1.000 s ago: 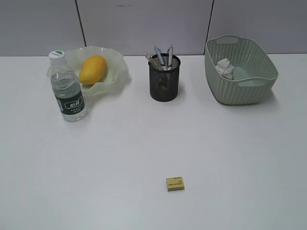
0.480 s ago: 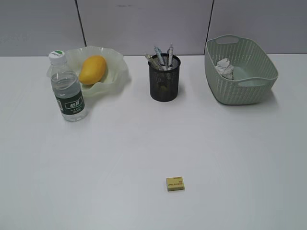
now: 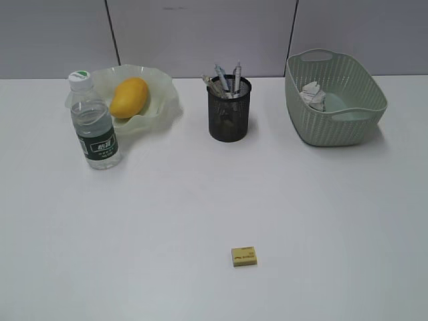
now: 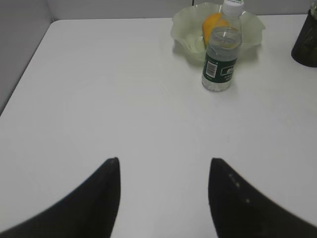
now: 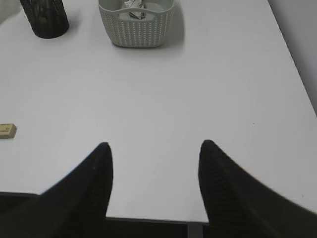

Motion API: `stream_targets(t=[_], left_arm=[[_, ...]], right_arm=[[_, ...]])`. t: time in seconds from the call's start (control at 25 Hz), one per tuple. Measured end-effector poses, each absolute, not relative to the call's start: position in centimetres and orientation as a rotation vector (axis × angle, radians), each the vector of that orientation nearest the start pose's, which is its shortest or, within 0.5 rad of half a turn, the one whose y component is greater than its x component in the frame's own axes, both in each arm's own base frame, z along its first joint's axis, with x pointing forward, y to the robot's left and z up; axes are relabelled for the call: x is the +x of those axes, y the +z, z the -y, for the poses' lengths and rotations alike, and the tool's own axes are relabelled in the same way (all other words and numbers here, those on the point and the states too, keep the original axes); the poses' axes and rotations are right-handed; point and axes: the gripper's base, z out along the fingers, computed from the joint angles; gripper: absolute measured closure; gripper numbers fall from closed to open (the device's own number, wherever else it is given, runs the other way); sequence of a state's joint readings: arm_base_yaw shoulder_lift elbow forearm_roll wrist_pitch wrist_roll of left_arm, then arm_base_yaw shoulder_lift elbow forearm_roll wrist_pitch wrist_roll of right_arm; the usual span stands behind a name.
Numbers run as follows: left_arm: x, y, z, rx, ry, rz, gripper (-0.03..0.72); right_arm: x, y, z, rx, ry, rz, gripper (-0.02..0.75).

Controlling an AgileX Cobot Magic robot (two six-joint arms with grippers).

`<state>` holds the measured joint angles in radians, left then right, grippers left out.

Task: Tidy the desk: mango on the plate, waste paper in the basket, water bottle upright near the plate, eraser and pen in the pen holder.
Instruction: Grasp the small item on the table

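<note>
A plain white flat desk (image 3: 200, 200) carries everything. At its far left stands a translucent pale-green plate with a wavy ruffled rim (image 3: 160, 100), and a smooth yellow-orange oval mango (image 3: 129, 97) lies in it. A small clear plastic water bottle with a white cap and dark green label (image 3: 94, 123) stands upright just before the plate's left edge. To the right of the plate, at the far middle, stands a black wire-mesh cylindrical pen holder (image 3: 229, 114) with several pens (image 3: 227, 79) upright in it. Farther right sits a pale sage-green woven-look plastic basket (image 3: 341, 120), with a small crumpled ball of white-grey waste paper (image 3: 313, 95) inside. A small flat yellow rectangular eraser (image 3: 244, 256) lies alone on the near middle of the desk, well apart from the rest.
</note>
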<state>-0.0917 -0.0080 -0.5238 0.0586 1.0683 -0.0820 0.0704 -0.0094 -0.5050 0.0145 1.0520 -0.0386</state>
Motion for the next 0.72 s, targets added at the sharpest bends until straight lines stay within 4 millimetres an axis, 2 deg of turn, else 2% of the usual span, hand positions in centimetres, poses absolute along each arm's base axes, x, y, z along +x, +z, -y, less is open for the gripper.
stream_targets(t=[0.72], left_arm=[[-0.89,28.33,-0.55,0.006,-0.041,-2.019,0.250]], right_arm=[[-0.64,27.97,-0.09,-0.106,0.044,-2.013,0.291]])
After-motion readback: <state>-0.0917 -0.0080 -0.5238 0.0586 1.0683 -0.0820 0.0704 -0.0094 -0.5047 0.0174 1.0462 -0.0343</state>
